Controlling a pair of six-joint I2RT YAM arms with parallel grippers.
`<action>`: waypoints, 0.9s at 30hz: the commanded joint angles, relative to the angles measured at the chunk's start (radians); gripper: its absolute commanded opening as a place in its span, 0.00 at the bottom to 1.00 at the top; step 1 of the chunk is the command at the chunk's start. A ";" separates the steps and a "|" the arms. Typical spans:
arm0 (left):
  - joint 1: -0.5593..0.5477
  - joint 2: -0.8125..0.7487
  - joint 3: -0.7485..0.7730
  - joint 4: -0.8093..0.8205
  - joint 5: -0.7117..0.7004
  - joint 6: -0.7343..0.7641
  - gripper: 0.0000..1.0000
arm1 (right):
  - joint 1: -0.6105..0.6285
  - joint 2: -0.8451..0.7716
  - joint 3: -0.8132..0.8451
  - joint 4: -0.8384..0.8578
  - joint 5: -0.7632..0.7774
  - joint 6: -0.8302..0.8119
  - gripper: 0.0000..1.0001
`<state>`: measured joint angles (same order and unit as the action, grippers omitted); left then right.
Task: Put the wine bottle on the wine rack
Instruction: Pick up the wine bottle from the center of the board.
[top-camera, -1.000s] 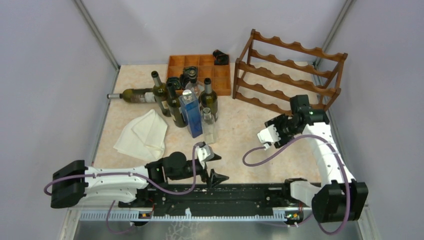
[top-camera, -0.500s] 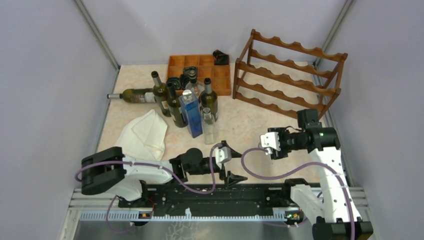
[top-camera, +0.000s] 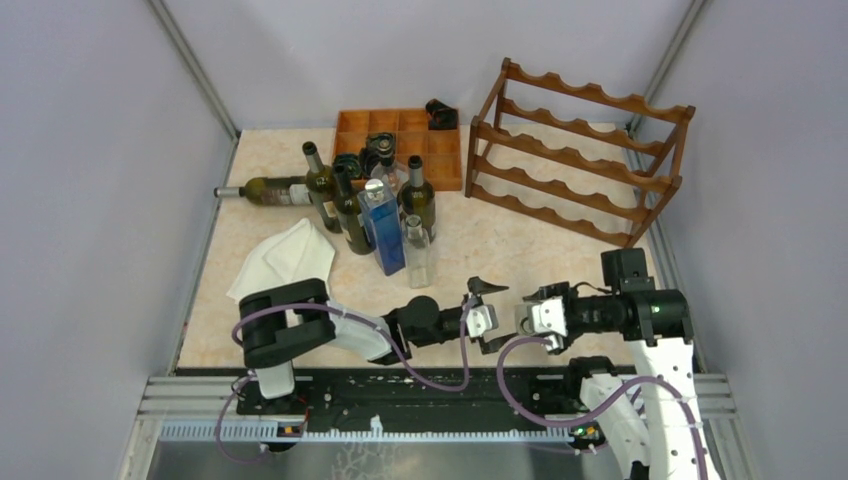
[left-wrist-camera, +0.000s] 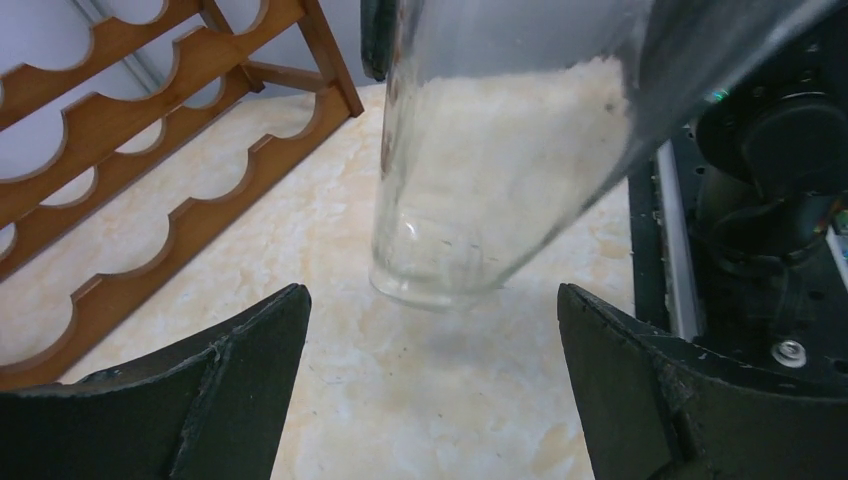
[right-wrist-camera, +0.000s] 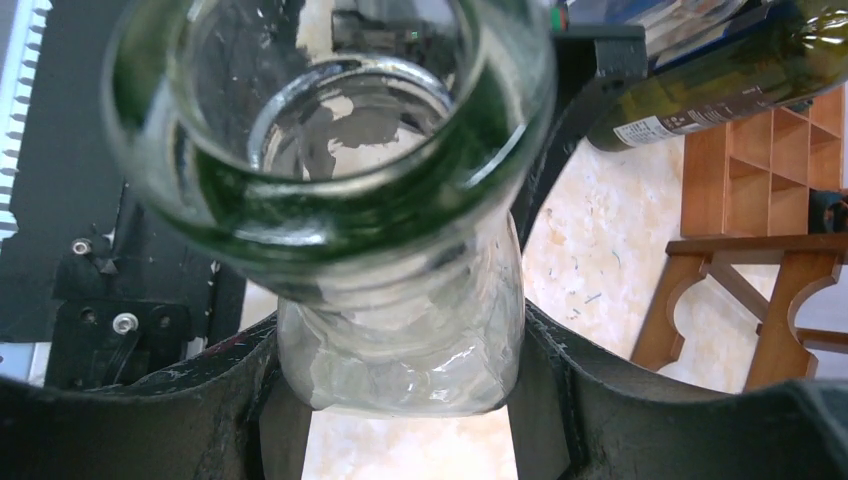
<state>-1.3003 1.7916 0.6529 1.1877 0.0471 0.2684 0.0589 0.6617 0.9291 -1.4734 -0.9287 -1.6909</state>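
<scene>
Bottle (right-wrist-camera: 400, 350) of clear glass, clamped at its shoulder in the right gripper (right-wrist-camera: 400, 400), hangs over the table's (top-camera: 480, 250) front part, well apart from the rack (top-camera: 580, 150). Left gripper (left-wrist-camera: 430, 292) gapes wide, empty, fingertips just short of the base.

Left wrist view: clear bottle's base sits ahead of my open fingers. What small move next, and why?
Probably ease the left end effector forward until its open fingers flank the base of the clear bottle. The right end effector grips it only near the mouth end, and the base appears to hang above the table, just beyond the left fingertips.
</scene>
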 joint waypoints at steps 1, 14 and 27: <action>-0.004 0.056 0.078 0.134 -0.028 0.055 0.99 | 0.008 -0.013 -0.005 -0.001 -0.124 -0.022 0.13; -0.004 0.152 0.114 0.243 0.146 -0.020 0.89 | 0.009 0.008 -0.036 0.107 -0.166 0.111 0.16; -0.001 0.069 0.041 0.200 0.052 0.066 0.00 | 0.009 -0.016 -0.016 0.139 -0.089 0.288 0.85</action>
<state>-1.2999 1.9350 0.7361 1.3582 0.1753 0.2775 0.0593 0.6666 0.8768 -1.3930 -1.0161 -1.5158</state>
